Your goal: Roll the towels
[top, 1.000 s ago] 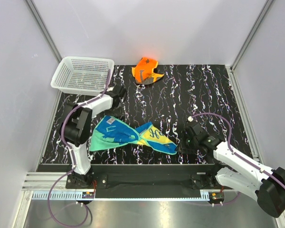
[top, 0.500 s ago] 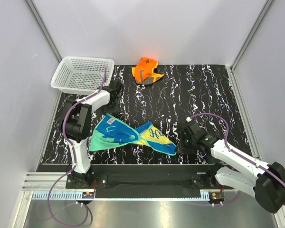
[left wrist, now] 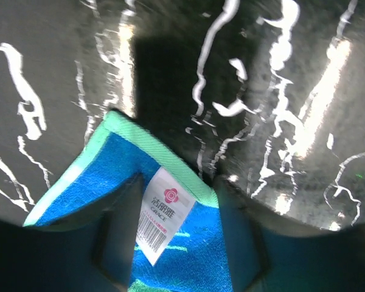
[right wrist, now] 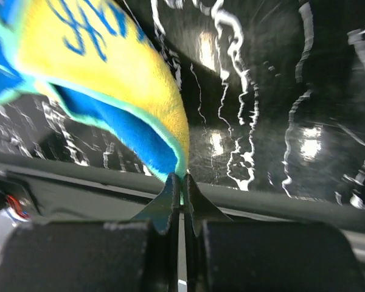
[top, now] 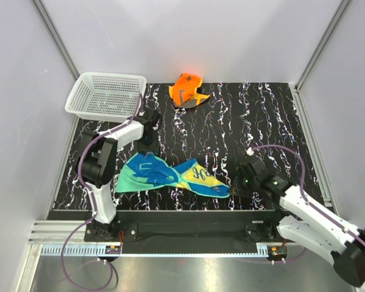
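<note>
I see a white mesh basket point(top: 105, 95) at the far left, overhanging the corner of the black mat point(top: 243, 115) with white marbling; grey walls point(top: 188, 36) stand around, a metal rail point(top: 188, 250) along the near edge

Top view: bright, even overhead light, sharp except for the blurred right arm; soft short shadows beside the arms on the glossy black white-veined tabletop point(top: 243, 115). Left wrist view: dim, white veins fairly sharp, glare at right, dark shadow block top centre; left gripper point(left wrist: 176, 188) fingers point(left wrist: 115, 243) dark, defocused. Right wrist view: yellow and teal-blue terry towel point(right wrist: 128, 79) blurred, glare spots on the tabletop, right gripper point(right wrist: 181, 179) underexposed.
</note>
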Motion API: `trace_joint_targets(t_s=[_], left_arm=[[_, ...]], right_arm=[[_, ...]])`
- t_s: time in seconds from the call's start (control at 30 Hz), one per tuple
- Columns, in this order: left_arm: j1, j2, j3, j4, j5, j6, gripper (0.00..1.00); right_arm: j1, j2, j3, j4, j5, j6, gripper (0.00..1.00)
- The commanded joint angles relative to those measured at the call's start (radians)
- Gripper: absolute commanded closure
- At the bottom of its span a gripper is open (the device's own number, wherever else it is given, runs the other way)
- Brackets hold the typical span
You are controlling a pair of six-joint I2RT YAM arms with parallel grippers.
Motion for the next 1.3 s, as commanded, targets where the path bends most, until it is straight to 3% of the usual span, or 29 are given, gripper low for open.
trace_joint_targets(t_s=[0.0, 0.2, 0.37, 0.43, 0.53, 0.57, 0.6, 0.7, 0.77, 0.9, 0.93, 1.03, 1.13, 1.17, 1.23, 1.27], left_arm=[[-0.044, 0.083, -0.089, -0.020, 0.121, -0.011, 0.59], [-0.066, 0.110, -0.112, 0.015, 0.137, -0.024, 1.00], [-0.080, 0.025, -0.071, -0.023, 0.123, -0.034, 1.00], [-0.084, -0.035, -0.037, -0.055, 0.080, -0.034, 1.00], [-0.084, -0.125, 0.067, -0.135, 0.028, -0.032, 1.00], [-0.084, -0.144, 0.099, -0.184, 0.009, -0.031, 1.00], [-0.084, -0.162, 0.174, -0.207, -0.023, -0.026, 1.00], [-0.081, -0.207, 0.347, -0.290, -0.081, -0.011, 1.00], [-0.072, -0.189, 0.464, -0.365, -0.092, 0.002, 1.00], [-0.067, -0.091, 0.829, -0.514, -0.104, 0.038, 1.00], [-0.067, -0.054, 0.991, -0.565, -0.109, 0.043, 1.00], [-0.064, -0.022, 1.200, -0.627, -0.117, 0.066, 1.00], [-0.064, -0.151, 1.117, -0.521, -0.127, 0.084, 1.00], [-0.064, -0.208, 0.944, -0.471, -0.141, 0.085, 1.00], [-0.064, -0.383, 0.748, -0.323, -0.149, 0.083, 1.00], [-0.061, -0.432, 0.598, -0.286, -0.158, 0.078, 1.00]], right_arm=[[-0.003, -0.121, 0.103, -0.142, 0.155, 0.059, 1.00], [-0.004, -0.116, 0.124, -0.223, 0.217, 0.107, 1.00], [-0.006, -0.161, 0.147, -0.227, 0.267, 0.145, 1.00], [-0.022, -0.132, 0.172, -0.152, 0.238, 0.117, 1.00], [-0.122, 0.061, 0.288, -0.092, 0.073, -0.004, 1.00], [-0.227, 0.115, 0.319, -0.076, 0.004, -0.063, 1.00], [-0.272, 0.203, 0.372, -0.058, -0.120, -0.083, 1.00], [-0.392, 0.343, 0.503, 0.005, -0.231, -0.137, 1.00], [-0.447, 0.461, 0.651, -0.013, -0.265, -0.171, 1.00], [-0.524, 0.633, 0.927, -0.073, -0.387, -0.196, 1.00], [-0.542, 0.661, 0.983, -0.103, -0.397, -0.202, 1.00], [-0.607, 0.739, 1.196, -0.183, -0.434, -0.215, 1.00], [-0.641, 0.737, 1.295, -0.232, -0.428, -0.238, 1.00], [-0.676, 0.706, 1.266, -0.233, -0.422, -0.245, 1.00], [-0.726, 0.666, 1.188, -0.205, -0.417, -0.243, 1.00], [-0.746, 0.625, 1.076, -0.179, -0.437, -0.233, 1.00]])
